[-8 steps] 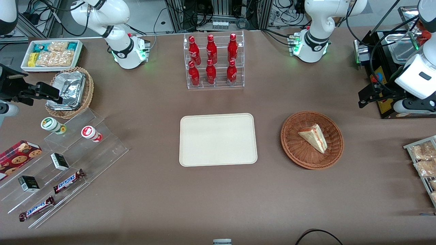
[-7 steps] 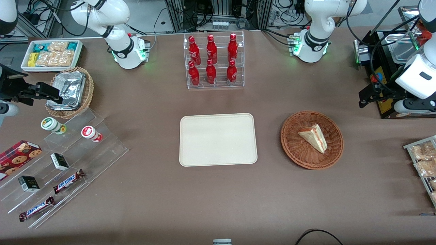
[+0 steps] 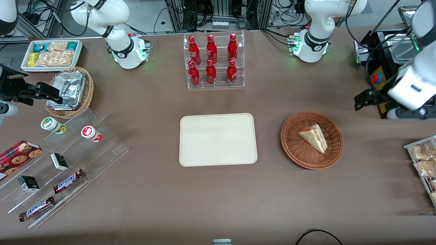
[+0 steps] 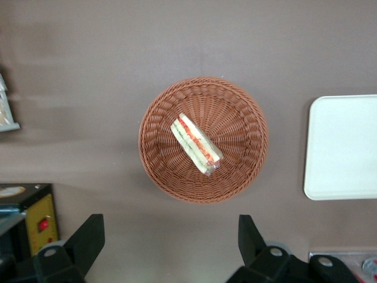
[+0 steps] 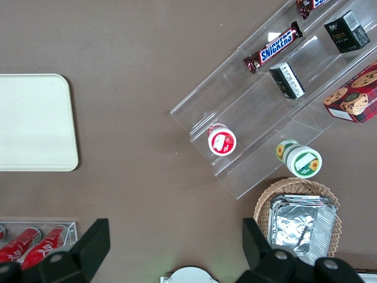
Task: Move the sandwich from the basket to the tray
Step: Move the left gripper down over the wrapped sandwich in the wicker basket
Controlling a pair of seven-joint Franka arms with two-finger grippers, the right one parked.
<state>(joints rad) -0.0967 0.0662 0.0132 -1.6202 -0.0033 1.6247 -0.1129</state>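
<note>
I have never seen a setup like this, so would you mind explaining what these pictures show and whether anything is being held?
Two white robot arms stand at a brown table. One picture looks down from the front; the other two come from cameras on each arm's wrist. The working arm's gripper hangs open above the table beside the basket, holding nothing. The sandwich lies in that basket; it should go onto the cream tray beside it. Red bottles, snack bars and packets lie around as extras.
</note>
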